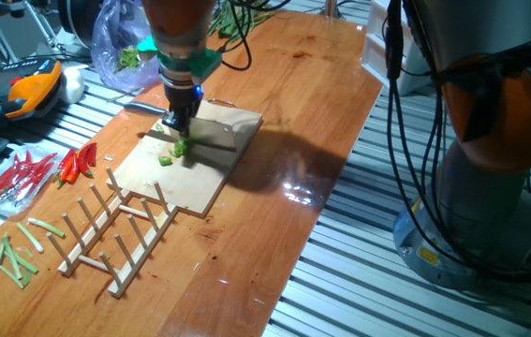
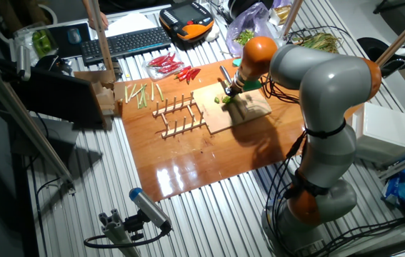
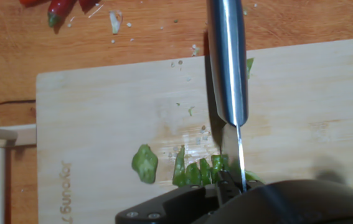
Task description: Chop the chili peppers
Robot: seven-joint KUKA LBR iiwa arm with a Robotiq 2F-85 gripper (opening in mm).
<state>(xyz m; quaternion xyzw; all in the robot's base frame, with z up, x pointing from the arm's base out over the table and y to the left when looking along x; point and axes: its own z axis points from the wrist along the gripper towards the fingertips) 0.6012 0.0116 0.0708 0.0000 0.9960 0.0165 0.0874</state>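
**Knife down among the green chili bits**

The gripper is closed on a knife, its shiny metal blade standing on the pale wooden cutting board. The chili peppers lie on the board right by the blade, cut into small, wet-looking green slices. One rounder slice sits a little apart. I think the smooth bits could slide or stick to the blade, and a hard push might shove the board toward the wooden rack beside it.
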